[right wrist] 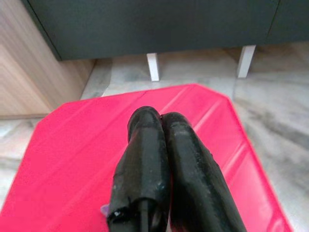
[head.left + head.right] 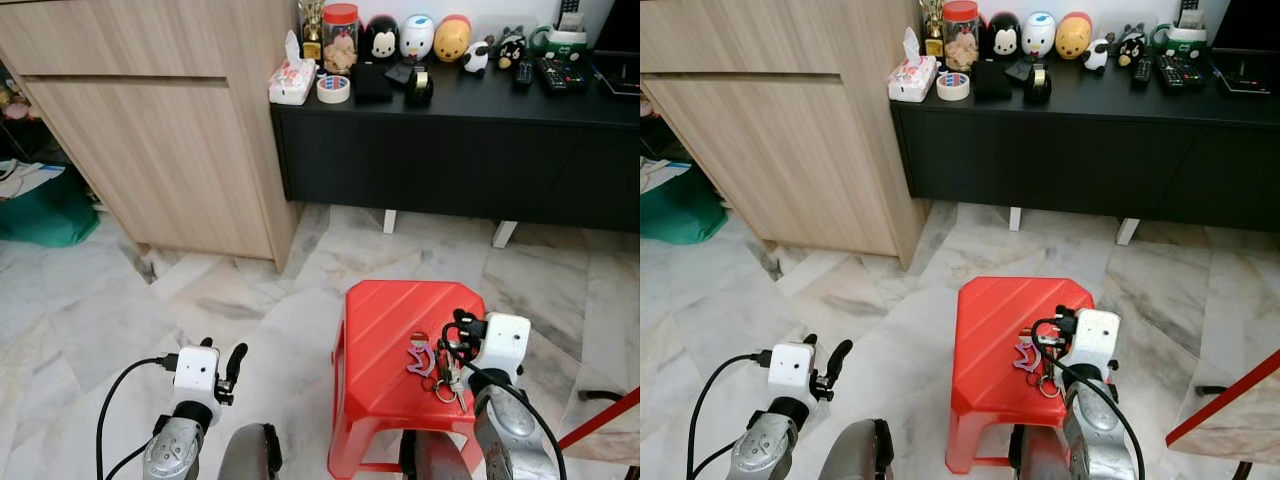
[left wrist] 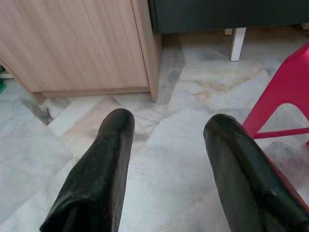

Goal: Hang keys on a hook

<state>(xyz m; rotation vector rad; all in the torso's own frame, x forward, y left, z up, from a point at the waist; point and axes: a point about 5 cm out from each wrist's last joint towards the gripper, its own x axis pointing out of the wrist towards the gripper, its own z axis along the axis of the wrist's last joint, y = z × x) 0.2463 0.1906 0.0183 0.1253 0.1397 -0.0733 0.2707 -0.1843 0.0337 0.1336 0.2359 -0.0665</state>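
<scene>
Right gripper (image 2: pixel 457 325) over red stool (image 2: pixel 385 330), fingers (image 1: pixel 159 145) pressed together, keys (image 2: pixel 438 368) lying beneath, on stool top. Left gripper (image 2: pixel 234 362) idle over floor, fingers apart, empty. Right arm nearer keys.

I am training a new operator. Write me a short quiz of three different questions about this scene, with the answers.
1. True or false: the keys lie on the floor.
2. Which gripper is above the red stool? A) left gripper B) right gripper
3. Fill in: the fingers of the left gripper are ____.

Key:
1. False; they are at the stool top, by the right gripper.
2. B.
3. Open, over the marble floor.
</scene>
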